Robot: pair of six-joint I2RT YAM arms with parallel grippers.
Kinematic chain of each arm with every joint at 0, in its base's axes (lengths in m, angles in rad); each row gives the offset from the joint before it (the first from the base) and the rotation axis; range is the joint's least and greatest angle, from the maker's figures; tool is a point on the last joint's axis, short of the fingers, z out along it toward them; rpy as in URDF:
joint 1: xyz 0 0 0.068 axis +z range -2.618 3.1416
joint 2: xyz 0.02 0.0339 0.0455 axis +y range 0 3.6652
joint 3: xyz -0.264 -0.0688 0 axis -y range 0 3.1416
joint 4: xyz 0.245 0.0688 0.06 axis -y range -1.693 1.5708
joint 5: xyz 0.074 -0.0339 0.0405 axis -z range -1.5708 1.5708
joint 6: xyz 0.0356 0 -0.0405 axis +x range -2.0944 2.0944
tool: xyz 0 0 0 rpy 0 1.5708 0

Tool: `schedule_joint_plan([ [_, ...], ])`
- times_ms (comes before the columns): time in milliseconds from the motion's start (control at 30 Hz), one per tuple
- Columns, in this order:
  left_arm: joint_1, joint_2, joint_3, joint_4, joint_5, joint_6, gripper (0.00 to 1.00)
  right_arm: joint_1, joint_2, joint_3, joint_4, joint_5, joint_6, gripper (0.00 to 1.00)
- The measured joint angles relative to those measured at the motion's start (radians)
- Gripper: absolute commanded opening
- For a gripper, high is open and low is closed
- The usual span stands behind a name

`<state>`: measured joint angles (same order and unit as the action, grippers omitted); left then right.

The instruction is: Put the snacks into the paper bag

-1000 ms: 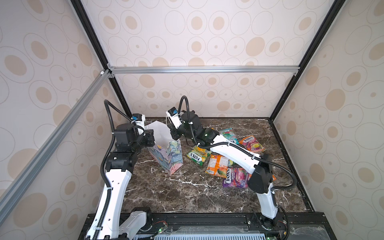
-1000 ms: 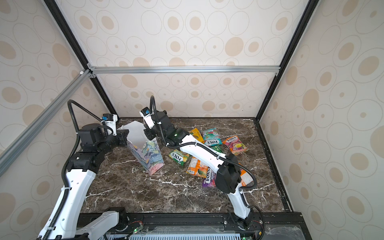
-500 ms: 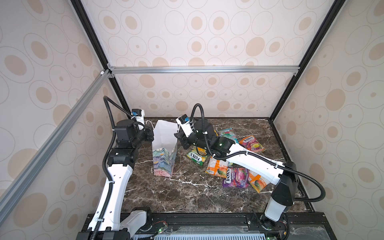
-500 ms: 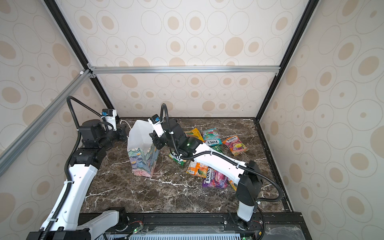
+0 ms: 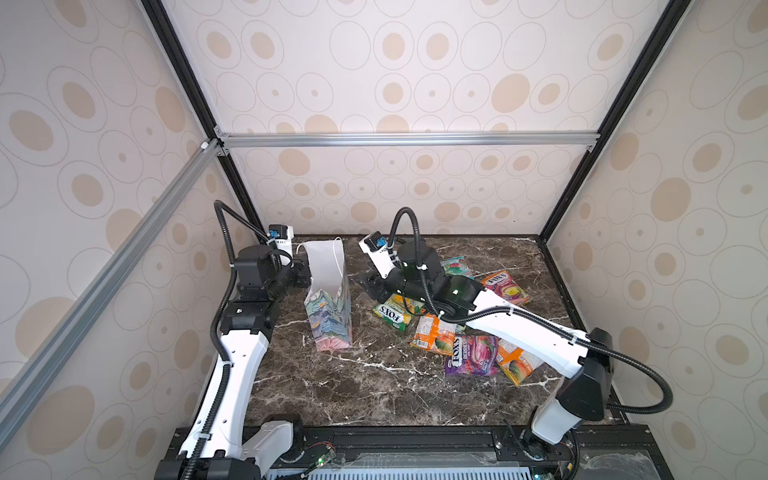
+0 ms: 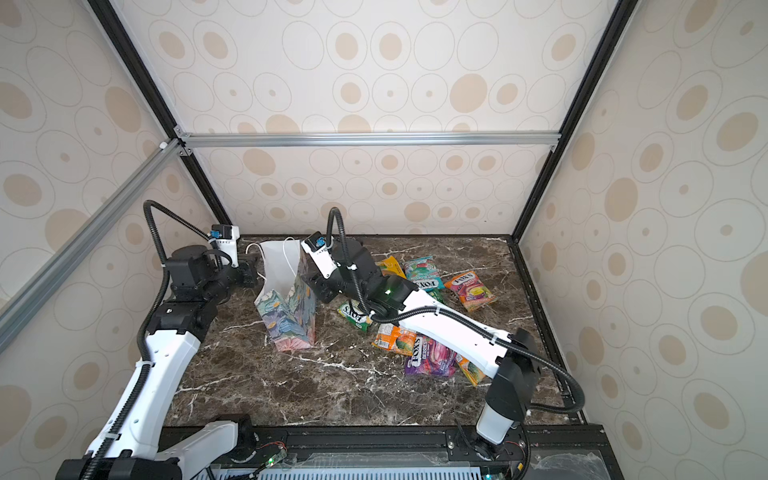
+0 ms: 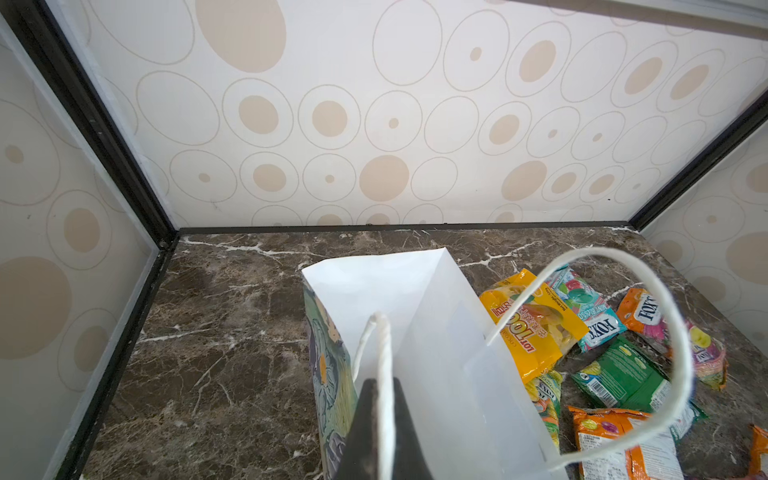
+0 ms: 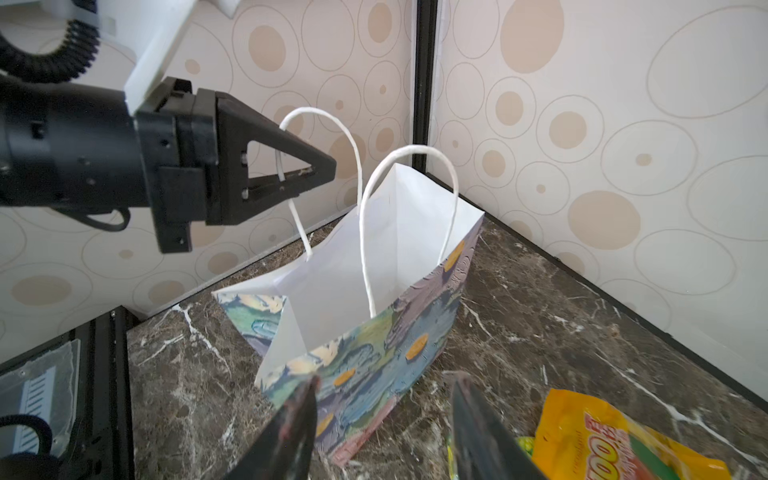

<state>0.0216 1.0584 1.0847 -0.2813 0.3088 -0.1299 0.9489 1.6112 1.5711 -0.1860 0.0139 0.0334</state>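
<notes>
Dark marble tabletop [image 5: 374,395], beige-circled wall panels [image 5: 415,62], black and aluminium frame bars [image 5: 395,139].

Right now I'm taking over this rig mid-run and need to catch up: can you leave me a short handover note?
Left end effector: shut on one cord handle of the paper bag, which stands upright on the table with its mouth open.
Right end effector: open, empty, raised to about the height of the bag's mouth, right of the bag.
Snacks: all visible packets lie on the table, right of the bag in both top views. None shows inside the bag, though its bottom is hidden.
Done: bag stands open. Left: every packet goes in.
</notes>
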Motion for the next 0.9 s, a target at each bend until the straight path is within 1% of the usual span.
schedule_joint_plan([
  [167,0.006,-0.026,-0.021,0.021,0.026,0.0,0.0,-0.029,-0.18,-0.113,-0.056,0.047,0.015,0.59],
  [300,0.008,-0.031,-0.031,0.036,0.063,0.0,0.0,-0.142,-0.288,-0.192,-0.126,0.048,0.077,0.59],
  [433,0.016,-0.032,-0.037,0.043,0.097,0.0,0.0,-0.276,-0.328,-0.256,-0.227,0.045,0.156,0.59],
  [567,0.021,-0.035,-0.047,0.06,0.124,-0.001,0.0,-0.336,-0.364,-0.348,-0.304,0.034,0.214,0.6],
  [667,0.029,-0.037,-0.049,0.067,0.151,-0.003,0.0,-0.379,-0.391,-0.402,-0.358,0.002,0.252,0.6],
  [900,0.04,-0.037,-0.053,0.094,0.22,-0.012,0.0,-0.525,-0.451,-0.586,-0.388,-0.092,0.332,0.61],
])
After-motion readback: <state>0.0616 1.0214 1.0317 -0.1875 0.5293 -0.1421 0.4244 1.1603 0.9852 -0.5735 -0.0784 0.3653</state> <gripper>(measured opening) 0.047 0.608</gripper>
